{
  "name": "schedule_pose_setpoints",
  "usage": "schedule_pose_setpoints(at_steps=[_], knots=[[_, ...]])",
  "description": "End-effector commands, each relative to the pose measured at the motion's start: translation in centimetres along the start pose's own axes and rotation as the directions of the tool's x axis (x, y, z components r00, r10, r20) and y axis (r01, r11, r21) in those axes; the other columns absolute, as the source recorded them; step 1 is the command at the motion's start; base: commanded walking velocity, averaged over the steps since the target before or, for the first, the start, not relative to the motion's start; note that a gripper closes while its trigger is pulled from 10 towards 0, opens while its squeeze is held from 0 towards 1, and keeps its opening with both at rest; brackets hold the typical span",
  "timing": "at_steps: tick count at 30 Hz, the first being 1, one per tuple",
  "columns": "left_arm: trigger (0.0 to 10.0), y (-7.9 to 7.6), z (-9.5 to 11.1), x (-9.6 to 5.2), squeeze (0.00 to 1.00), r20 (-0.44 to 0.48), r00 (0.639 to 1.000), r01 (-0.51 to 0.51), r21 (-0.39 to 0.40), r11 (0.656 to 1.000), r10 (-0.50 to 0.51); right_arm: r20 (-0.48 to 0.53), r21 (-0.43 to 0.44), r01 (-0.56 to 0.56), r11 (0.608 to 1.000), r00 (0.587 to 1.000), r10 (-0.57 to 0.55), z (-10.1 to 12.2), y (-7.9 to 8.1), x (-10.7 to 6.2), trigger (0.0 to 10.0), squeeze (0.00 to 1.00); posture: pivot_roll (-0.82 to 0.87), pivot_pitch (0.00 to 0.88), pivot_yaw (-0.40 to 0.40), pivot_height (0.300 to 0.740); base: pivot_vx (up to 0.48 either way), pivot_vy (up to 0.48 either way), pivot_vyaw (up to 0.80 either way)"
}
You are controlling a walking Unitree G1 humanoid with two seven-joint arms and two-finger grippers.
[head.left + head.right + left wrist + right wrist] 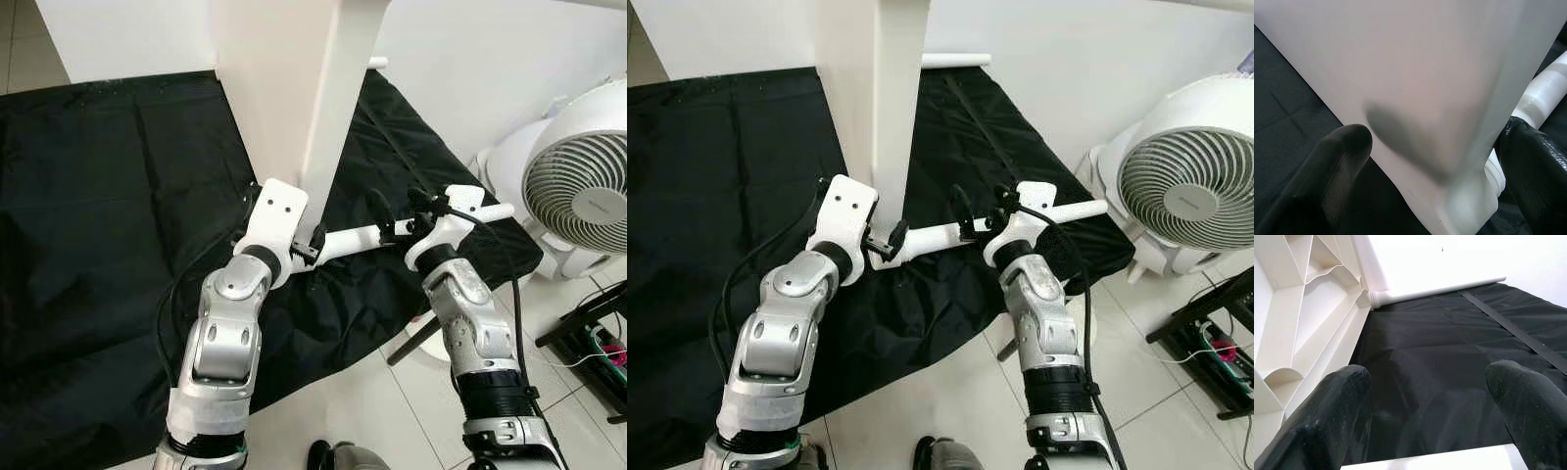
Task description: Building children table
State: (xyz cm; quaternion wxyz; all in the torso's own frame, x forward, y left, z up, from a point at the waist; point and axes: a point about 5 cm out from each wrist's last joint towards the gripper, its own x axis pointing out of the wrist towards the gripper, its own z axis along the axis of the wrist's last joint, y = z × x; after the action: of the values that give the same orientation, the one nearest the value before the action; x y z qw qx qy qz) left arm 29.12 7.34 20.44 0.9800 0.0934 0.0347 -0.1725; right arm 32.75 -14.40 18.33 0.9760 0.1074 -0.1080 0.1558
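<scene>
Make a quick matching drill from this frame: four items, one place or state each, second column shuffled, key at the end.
Items
1. left gripper
2. right gripper
3. white fan
4. black sheet

Places or states
A. standing on the tiled floor at the robot's right
B. spread on the worktable under the table parts
C. fingers either side of the upright table panel's lower edge
D. open, at the lying white table leg

Pairs: 1-C, 2-D, 3-A, 4-B
</scene>
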Motion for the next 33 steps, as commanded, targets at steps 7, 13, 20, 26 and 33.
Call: schedule_pose_setpoints(at_steps=[7,13,20,26,33], knots=[[10.0,-1.3,0.2,0.0,0.00,0.002,0.999,-0.038,-0.093,0.995,0.039,0.014,-0.014,0.003,1.000,1.000,-0.003,0.2,-0.2,-0.5,10.0,0.00,0.09,0.139,-0.089,0.740,0.000,0.000,0.00],[10.0,-1.5,-0.1,-1.9,0.00,0.086,0.984,0.152,0.022,0.988,-0.153,-0.022,-0.046,-0.071,0.996,0.997,0.070,-0.4,0.4,-1.0,10.0,0.00,0.10,0.136,-0.092,0.740,0.000,0.000,0.00],[10.0,0.7,-1.1,-5.4,0.00,0.092,0.934,0.332,0.133,0.934,-0.345,-0.066,-0.073,-0.154,0.985,0.987,0.149,-0.9,0.5,-1.9,10.0,0.00,0.11,0.132,-0.095,0.740,0.000,0.000,0.00],[10.0,3.7,-1.5,-5.6,0.00,0.064,0.951,0.292,0.139,0.946,-0.303,-0.079,-0.056,-0.292,0.955,0.955,0.287,-0.8,2.0,-2.1,10.0,0.00,0.11,0.126,-0.096,0.740,0.000,0.000,0.00],[10.0,5.3,-1.9,-5.0,0.00,0.065,0.972,0.213,0.147,0.966,-0.224,-0.112,-0.052,-0.396,0.917,0.914,0.389,-1.1,3.1,-2.4,10.0,0.03,0.11,0.108,-0.108,0.740,0.000,0.000,0.00]])
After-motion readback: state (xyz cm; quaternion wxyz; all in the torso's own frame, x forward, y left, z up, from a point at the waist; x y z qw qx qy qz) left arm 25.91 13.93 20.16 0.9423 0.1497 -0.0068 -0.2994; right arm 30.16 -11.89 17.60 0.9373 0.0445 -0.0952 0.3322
